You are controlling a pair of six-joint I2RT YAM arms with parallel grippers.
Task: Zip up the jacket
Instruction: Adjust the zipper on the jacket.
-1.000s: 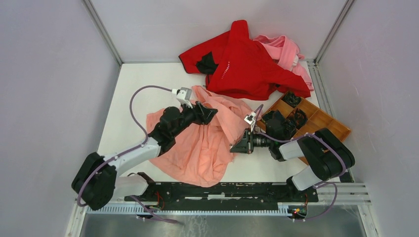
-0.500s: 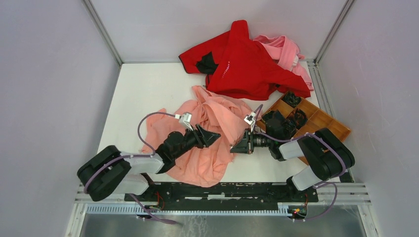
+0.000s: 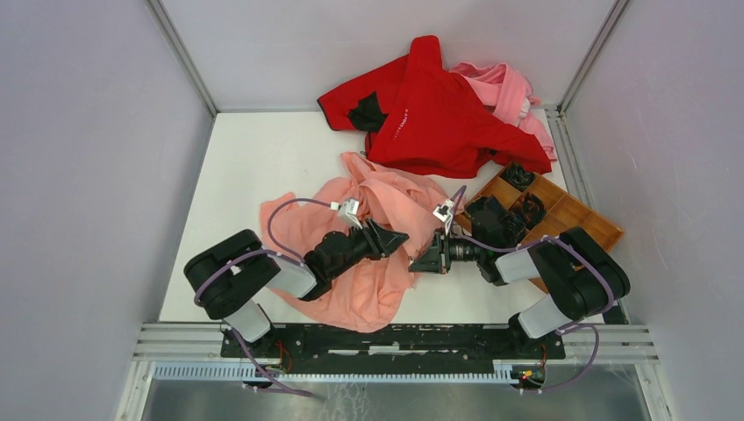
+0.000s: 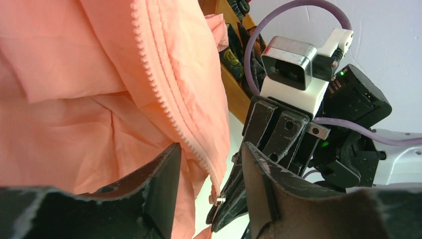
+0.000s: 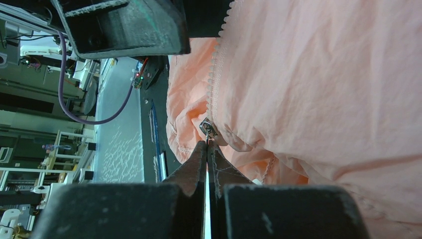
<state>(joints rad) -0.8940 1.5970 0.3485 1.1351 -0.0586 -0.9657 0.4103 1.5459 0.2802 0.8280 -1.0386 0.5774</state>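
- The jacket (image 3: pixel 390 197) lies crumpled at mid-worktop (image 3: pixel 254 158), on the near side of the red garment (image 3: pixel 439 114). It looks thin, soft and light, so it will likely sag and slide rather than resist a pull.
- The best holds, I judge, are the small metal zipper pull (image 5: pixel 207 128) and the toothed edge (image 4: pixel 154 84) just above it, kept taut.
- The right tool (image 5: pixel 206 144) reaches left, low over the worktop, and is pinched together on that pull.
- The left tool (image 4: pixel 210 152) angles right toward it, with its jaws apart astride the toothed edge and not clamped.
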